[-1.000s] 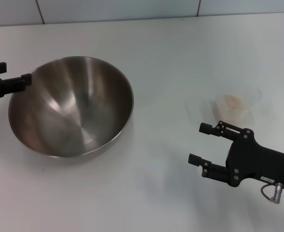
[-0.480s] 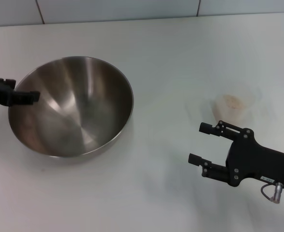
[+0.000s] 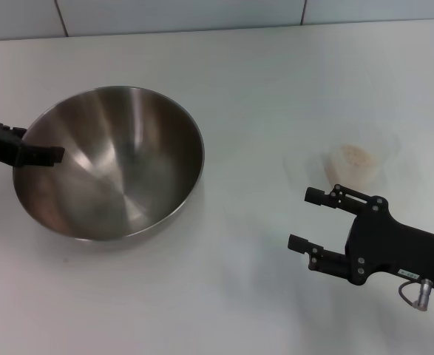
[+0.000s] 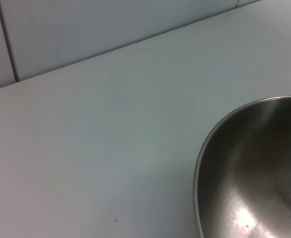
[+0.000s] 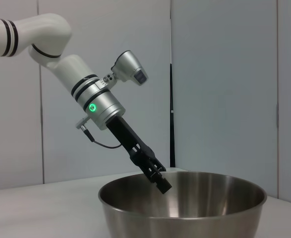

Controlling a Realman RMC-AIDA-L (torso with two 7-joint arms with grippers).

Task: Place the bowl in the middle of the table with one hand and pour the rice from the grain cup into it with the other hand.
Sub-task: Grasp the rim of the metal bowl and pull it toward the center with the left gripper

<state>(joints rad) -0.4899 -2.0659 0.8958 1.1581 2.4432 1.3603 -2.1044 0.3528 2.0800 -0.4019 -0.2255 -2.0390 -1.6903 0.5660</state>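
Observation:
The steel bowl [image 3: 113, 166] stands on the left part of the white table; it also shows in the left wrist view [image 4: 254, 173] and the right wrist view [image 5: 185, 210]. My left gripper [image 3: 43, 143] is open at the bowl's left rim, with one finger [image 3: 43, 154] inside the bowl and the other outside. The right wrist view shows it [image 5: 159, 182] reaching down onto the rim. The clear grain cup [image 3: 355, 166] with pale rice [image 3: 357, 155] stands upright at the right. My right gripper [image 3: 305, 220] is open and empty, a little nearer than the cup and apart from it.
A tiled wall [image 3: 202, 15] runs along the far edge of the table [image 3: 261, 89]. The left arm [image 5: 90, 99], white with a green light, slants down to the bowl in the right wrist view.
My left gripper has moved down and to the right, from beside the bowl's upper left rim to astride the rim. The bowl, the cup and the right gripper have not moved.

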